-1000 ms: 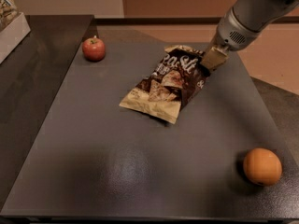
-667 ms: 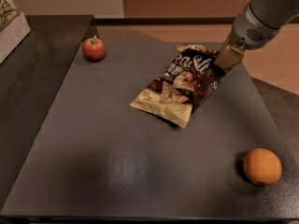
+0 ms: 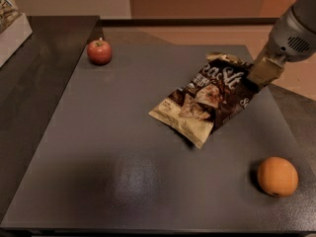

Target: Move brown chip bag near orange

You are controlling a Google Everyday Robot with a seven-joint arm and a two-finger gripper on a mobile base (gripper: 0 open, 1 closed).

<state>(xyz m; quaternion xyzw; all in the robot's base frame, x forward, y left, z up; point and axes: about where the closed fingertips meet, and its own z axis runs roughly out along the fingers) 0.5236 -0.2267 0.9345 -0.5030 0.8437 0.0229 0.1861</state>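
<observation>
**Transport step, single camera view.** We find the end effector [image 3: 263,74] at the right rear of the bench [image 3: 113,181]. Its tan fingers are pinched together on the far, upper-right end of the brown chip bag [image 3: 210,100], with no gap showing beyond the trapped foil.

The bag slants across the middle-right of the bench. Its gripped end is raised. Its tan near end is low, at or just above the surface, with a dark shadow beneath it.

The orange [image 3: 277,176] rests near the front right corner, apart from the bag, with bare bench between the two. A red apple [image 3: 99,52] stands at the rear left, well away from both.

We judge the grasp to be made and the carry to be in hand, with placement not yet done.

The next move calls for travel toward the front right, which would bring the bag down the bench toward the fruit. The hanging near end leads that path, so we would keep it from brushing the orange, since a round fruit rolls readily.

The hold is on one end only, so the crinkly bag may swing or slip. A slow approach, a lowering until the bag lies flat just beside the orange, and only then a release would suit.
</observation>
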